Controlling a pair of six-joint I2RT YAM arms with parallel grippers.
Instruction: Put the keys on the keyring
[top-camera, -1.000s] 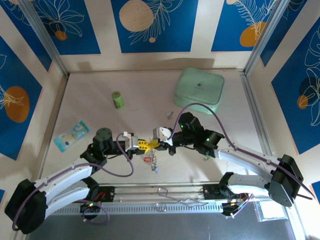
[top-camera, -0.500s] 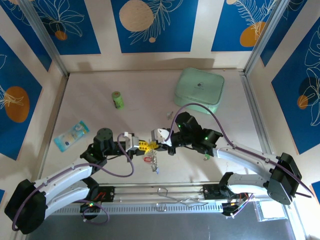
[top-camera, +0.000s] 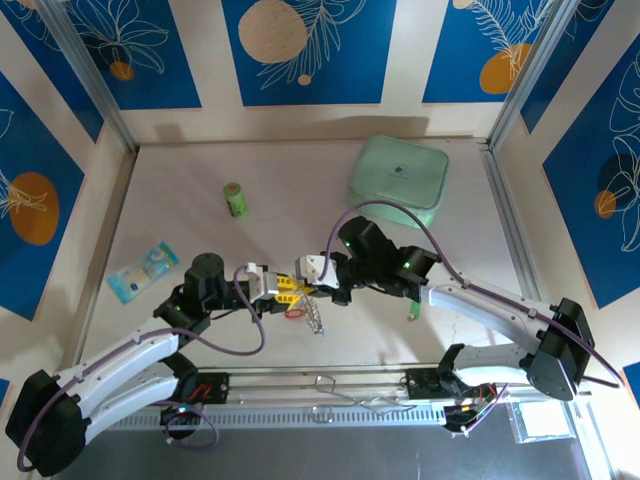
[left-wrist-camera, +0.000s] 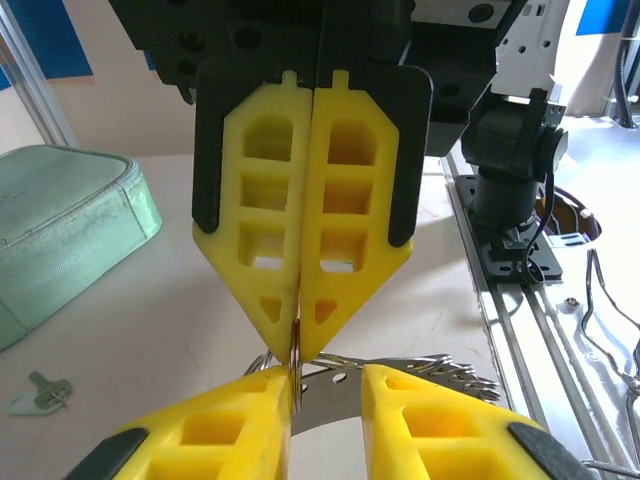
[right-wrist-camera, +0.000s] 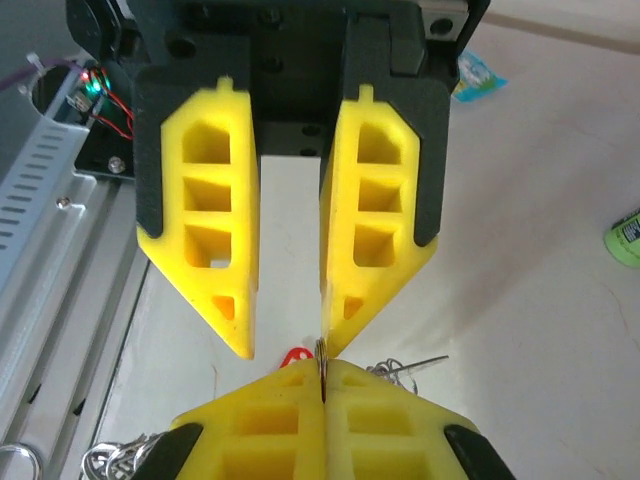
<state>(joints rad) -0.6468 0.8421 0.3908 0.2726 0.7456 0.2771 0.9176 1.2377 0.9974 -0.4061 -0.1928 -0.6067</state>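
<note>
The keyring (right-wrist-camera: 322, 352) shows edge-on as a thin silvery band. My right gripper (right-wrist-camera: 322, 372) is shut on it. My left gripper (left-wrist-camera: 328, 385) faces it tip to tip, open, with the ring's edge (left-wrist-camera: 293, 372) against its left finger (left-wrist-camera: 210, 430). From above, both grippers (top-camera: 285, 287) (top-camera: 310, 282) meet at the table's middle front. Silver keys (top-camera: 316, 318) and a red tag (top-camera: 295, 312) hang under the ring. The key bunch (left-wrist-camera: 450, 372) spreads out behind my left fingers. A loose key with a pale tag (left-wrist-camera: 40, 395) lies on the table near the box.
A mint-green box (top-camera: 398, 180) stands at the back right. A green bottle (top-camera: 236, 200) stands at the back left and a blue packet (top-camera: 143, 270) lies at the left. A metal rail (top-camera: 330, 385) runs along the near edge.
My left gripper's jaws have parted from shut to open. My right gripper has shifted slightly left and the hanging keys' lower end slightly right, while that gripper stays shut on the ring.
</note>
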